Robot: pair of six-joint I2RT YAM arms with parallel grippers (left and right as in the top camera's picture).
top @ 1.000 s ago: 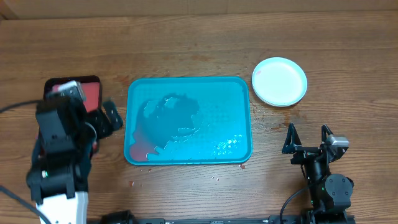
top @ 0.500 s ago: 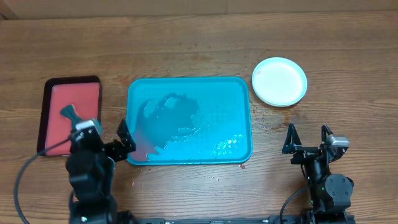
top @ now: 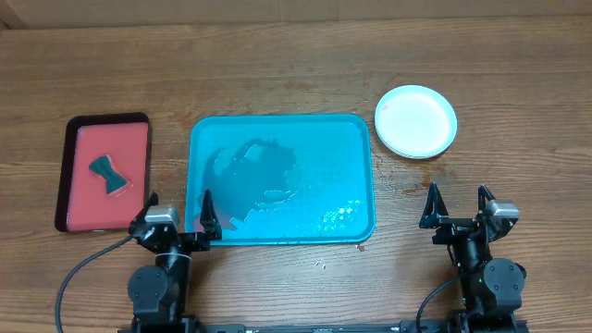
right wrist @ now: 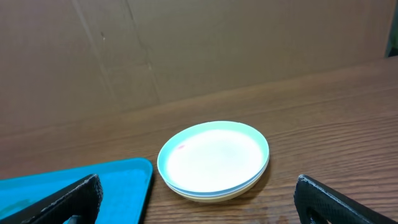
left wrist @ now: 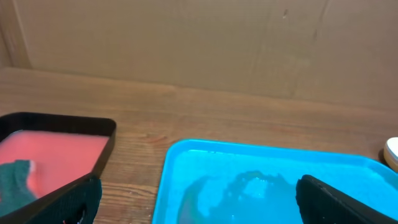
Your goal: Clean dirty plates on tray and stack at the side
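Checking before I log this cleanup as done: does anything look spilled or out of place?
Yes. A puddle with a reddish smear sits in the blue tray, and small red specks dot the table by its front edge. The stacked plates look tidy.

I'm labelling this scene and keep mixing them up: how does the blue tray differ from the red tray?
The blue tray is clearly larger than the red tray. The blue tray is turquoise all over; the red tray has a dark rim. The blue tray holds only wet smears, while the red tray holds a teal sponge. Both are rounded rectangles lying flat, with no plate on either.
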